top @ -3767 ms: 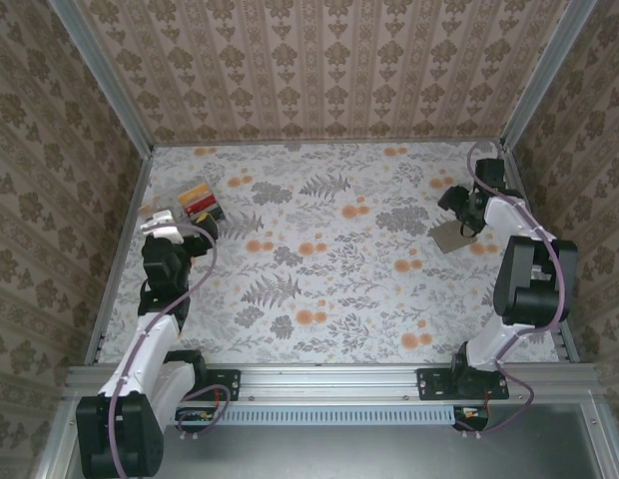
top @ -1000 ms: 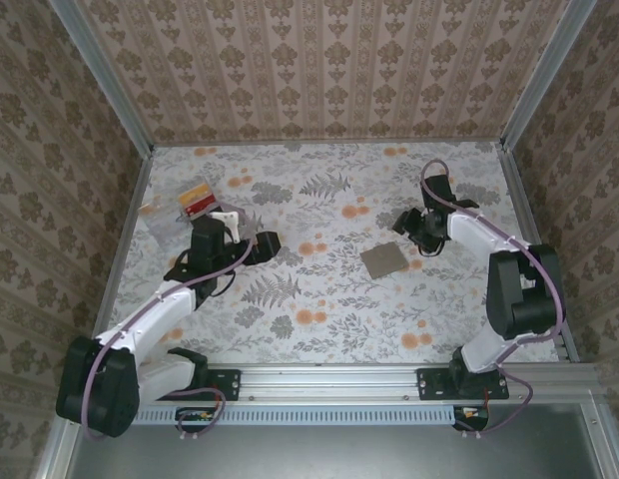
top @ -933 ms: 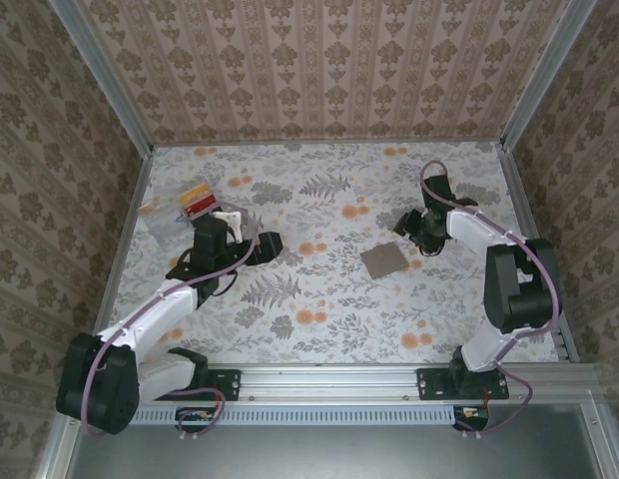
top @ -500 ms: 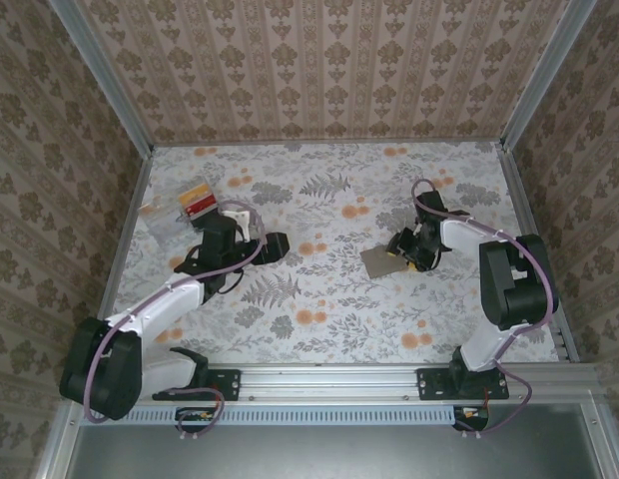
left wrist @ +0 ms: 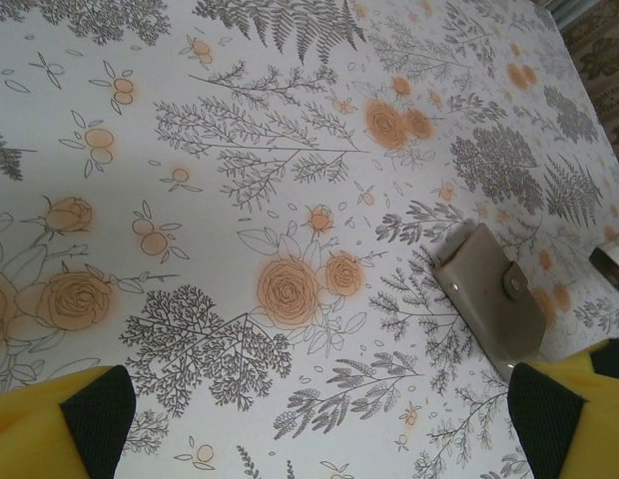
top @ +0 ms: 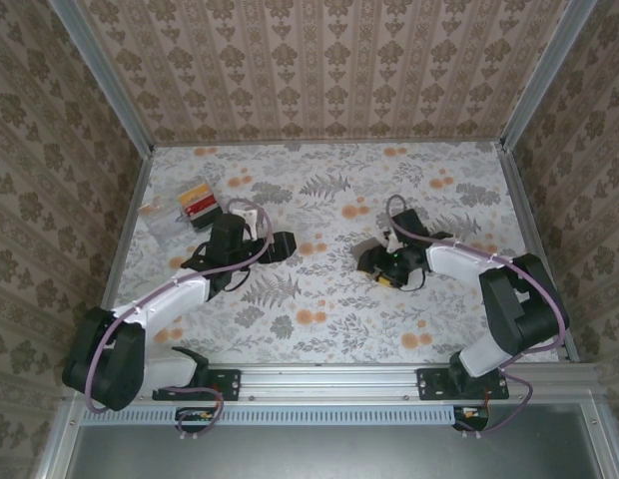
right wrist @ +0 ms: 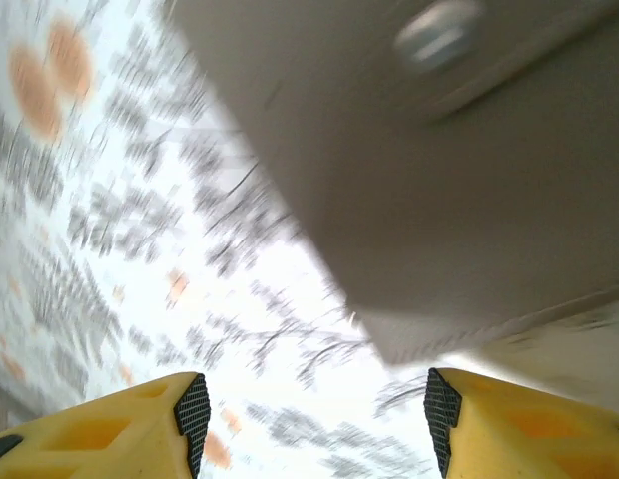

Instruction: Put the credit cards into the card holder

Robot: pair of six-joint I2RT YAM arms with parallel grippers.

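Right tool (right wrist: 309, 411) seemingly spread, card holder (right wrist: 469, 200) blurred, edges cut off

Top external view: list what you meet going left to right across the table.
Clear box with the credit cards → left gripper → right gripper.

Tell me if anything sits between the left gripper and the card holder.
Nothing visible does. Bare flowered table lies between the open left gripper and the card holder. The right gripper hovers right at the holder, fingers open.
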